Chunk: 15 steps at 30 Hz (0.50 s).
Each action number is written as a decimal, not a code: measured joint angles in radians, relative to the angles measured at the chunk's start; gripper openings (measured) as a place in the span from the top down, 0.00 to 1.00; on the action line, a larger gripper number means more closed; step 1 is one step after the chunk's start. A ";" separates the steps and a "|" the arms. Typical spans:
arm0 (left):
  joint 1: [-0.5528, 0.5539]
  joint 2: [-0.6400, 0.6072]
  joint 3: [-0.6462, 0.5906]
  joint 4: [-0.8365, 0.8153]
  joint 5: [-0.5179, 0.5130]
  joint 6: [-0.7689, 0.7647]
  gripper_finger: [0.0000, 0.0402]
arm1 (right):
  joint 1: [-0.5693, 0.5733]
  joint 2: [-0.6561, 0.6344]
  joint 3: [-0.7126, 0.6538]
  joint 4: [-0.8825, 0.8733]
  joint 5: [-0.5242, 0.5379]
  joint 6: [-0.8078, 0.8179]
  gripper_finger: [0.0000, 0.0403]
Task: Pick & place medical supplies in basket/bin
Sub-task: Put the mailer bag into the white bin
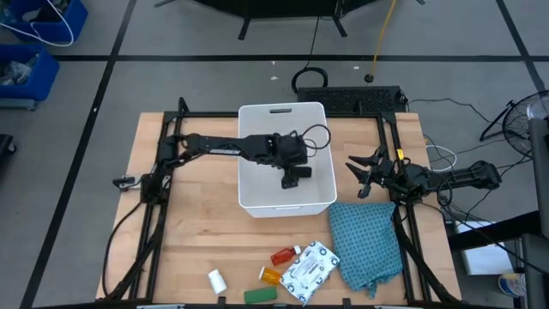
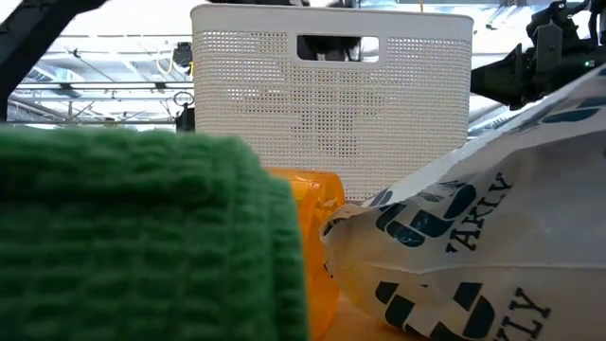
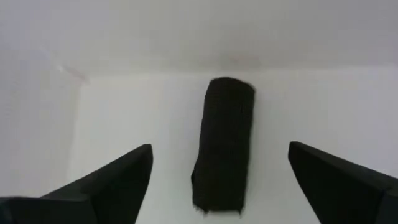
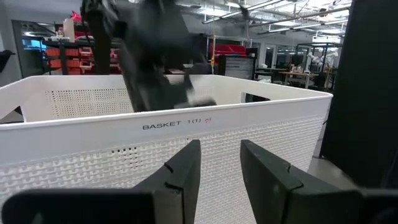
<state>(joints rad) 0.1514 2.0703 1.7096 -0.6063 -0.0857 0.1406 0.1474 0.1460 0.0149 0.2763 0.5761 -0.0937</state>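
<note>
The white basket (image 1: pixel 286 159) stands mid-table; it fills the low view's background (image 2: pixel 331 95). My left gripper (image 1: pixel 292 174) hangs over the basket's inside, open. In the left wrist view its gripper (image 3: pixel 220 149) has its fingers on either side of the black block (image 3: pixel 221 183), well apart from it; the block lies flat on the basket's white floor. My right gripper (image 1: pixel 361 175) waits open just right of the basket, facing its wall (image 4: pixel 186 134). Near the table's near edge lie the white little bottle (image 1: pixel 216 280), green bar (image 1: pixel 260 294), orange vial (image 1: pixel 271 275), red bottle (image 1: pixel 283 256) and white patterned packet (image 1: pixel 310 268).
A teal cloth (image 1: pixel 369 245) is spread at the near right, its edge beside the packet. In the low view the green bar (image 2: pixel 142 237), orange vial (image 2: pixel 320 227) and packet (image 2: pixel 473 256) stand close before the camera. Bare wood lies left of the basket.
</note>
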 joint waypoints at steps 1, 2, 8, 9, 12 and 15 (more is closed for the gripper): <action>-0.008 -0.030 0.000 -0.004 -0.004 0.009 0.04 | 0.000 0.000 0.000 -0.001 0.001 0.000 0.74; -0.015 -0.066 0.000 -0.017 -0.005 0.018 0.03 | 0.000 0.000 0.000 0.000 0.001 0.000 0.74; -0.087 -0.328 0.001 -0.138 -0.100 0.051 0.09 | 0.000 0.000 0.000 0.001 0.003 -0.033 0.74; -0.103 -0.373 -0.007 -0.157 -0.127 0.049 0.11 | 0.000 0.000 0.000 0.000 0.003 -0.036 0.74; -0.149 -0.497 -0.042 -0.218 -0.194 0.032 0.21 | 0.000 0.000 0.000 0.002 0.003 -0.058 0.74; -0.187 -0.611 -0.127 -0.233 -0.241 0.012 0.37 | 0.000 0.000 0.000 0.002 0.003 -0.076 0.74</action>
<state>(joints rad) -0.0359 1.4594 1.5826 -0.8398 -0.3271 0.1531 0.1474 0.1463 0.0151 0.2786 0.5792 -0.1700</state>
